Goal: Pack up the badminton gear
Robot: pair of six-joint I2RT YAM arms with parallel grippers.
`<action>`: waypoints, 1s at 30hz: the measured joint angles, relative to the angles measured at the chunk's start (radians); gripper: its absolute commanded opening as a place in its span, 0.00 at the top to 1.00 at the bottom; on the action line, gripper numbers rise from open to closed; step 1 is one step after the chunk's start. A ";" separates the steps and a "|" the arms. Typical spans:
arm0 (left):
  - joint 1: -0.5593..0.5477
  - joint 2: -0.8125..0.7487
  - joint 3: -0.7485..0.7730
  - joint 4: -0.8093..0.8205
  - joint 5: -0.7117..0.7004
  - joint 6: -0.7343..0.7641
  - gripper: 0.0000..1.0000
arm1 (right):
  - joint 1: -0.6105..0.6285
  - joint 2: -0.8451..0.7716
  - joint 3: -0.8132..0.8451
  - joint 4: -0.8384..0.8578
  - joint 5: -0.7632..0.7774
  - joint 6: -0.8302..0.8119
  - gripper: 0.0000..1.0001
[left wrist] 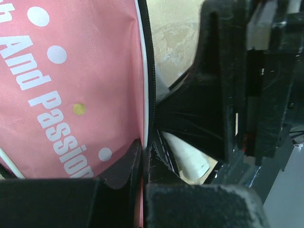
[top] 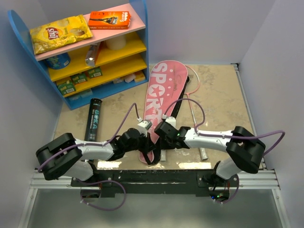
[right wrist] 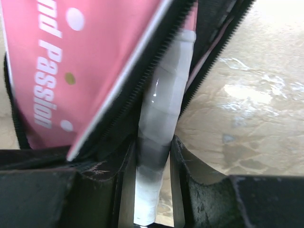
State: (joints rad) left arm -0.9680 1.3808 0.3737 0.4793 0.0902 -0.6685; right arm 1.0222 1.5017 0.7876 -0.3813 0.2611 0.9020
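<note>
From above, the pink cover point(top: 164, 90) lay lengthwise mid-table, and the black tube point(top: 93, 121) lay off to its left, below the shelf point(top: 137, 57). On the left wrist view, my left gripper point(left wrist: 144, 166) was clamped tight on the cover's black zip edge. On the right wrist view, my right gripper point(right wrist: 153, 152) stood narrow, fingertips point(right wrist: 183, 166) hugging the racket point(right wrist: 156, 118) by its white-wrapped handle at the cover's open mouth.

Robot-lab test cell. Plain white walls point(top: 213, 33) box in a marble-look desk point(top: 223, 95). Both arms are bolted to an aluminium rail point(top: 47, 180) behind the jaws, with purple cables point(top: 189, 99) looping above them. A staged blue shelf unit point(top: 16, 23) stands far beyond the jaws, to the left.
</note>
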 measured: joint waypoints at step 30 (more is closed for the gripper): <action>-0.002 -0.047 -0.101 0.166 0.029 -0.116 1.00 | 0.010 -0.020 -0.070 0.178 -0.042 0.077 0.57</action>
State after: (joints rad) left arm -0.9699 1.3334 0.2726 0.6456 0.1188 -0.7849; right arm 1.0321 1.4815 0.7177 -0.2035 0.2188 0.9791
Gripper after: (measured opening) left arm 0.037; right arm 0.370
